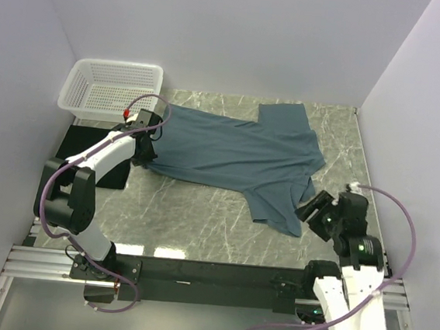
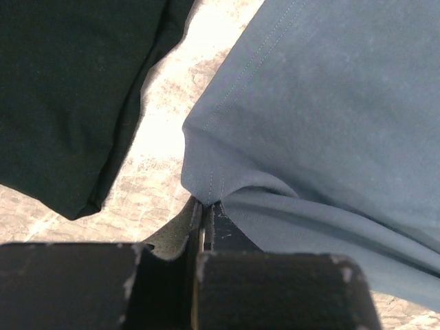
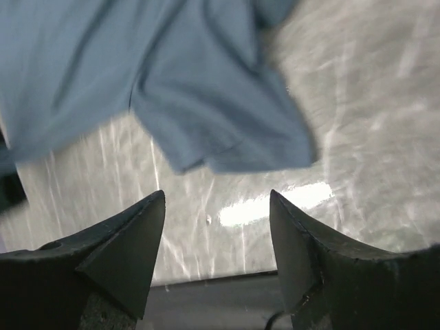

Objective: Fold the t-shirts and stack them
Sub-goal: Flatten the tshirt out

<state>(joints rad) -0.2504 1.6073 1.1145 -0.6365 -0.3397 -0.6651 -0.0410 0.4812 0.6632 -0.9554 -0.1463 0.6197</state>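
Note:
The slate-blue t-shirt [image 1: 236,155] lies spread across the marble table, one sleeve reaching toward the near right. At its left edge my left gripper [image 1: 144,155] is shut on a pinch of the hem; the left wrist view shows the blue cloth [image 2: 330,103] bunched into the closed jaws of that gripper [image 2: 205,207]. A black t-shirt [image 1: 72,143] lies flat at the far left under the left arm, also visible up close [image 2: 62,103]. My right gripper [image 1: 309,206] stands open just off the near sleeve [image 3: 220,117], its fingers [image 3: 217,199] apart over bare table, holding nothing.
A white lattice basket [image 1: 111,84] stands at the back left corner. White walls close in the table on the left, back and right. The black mounting rail [image 1: 209,273] runs along the near edge.

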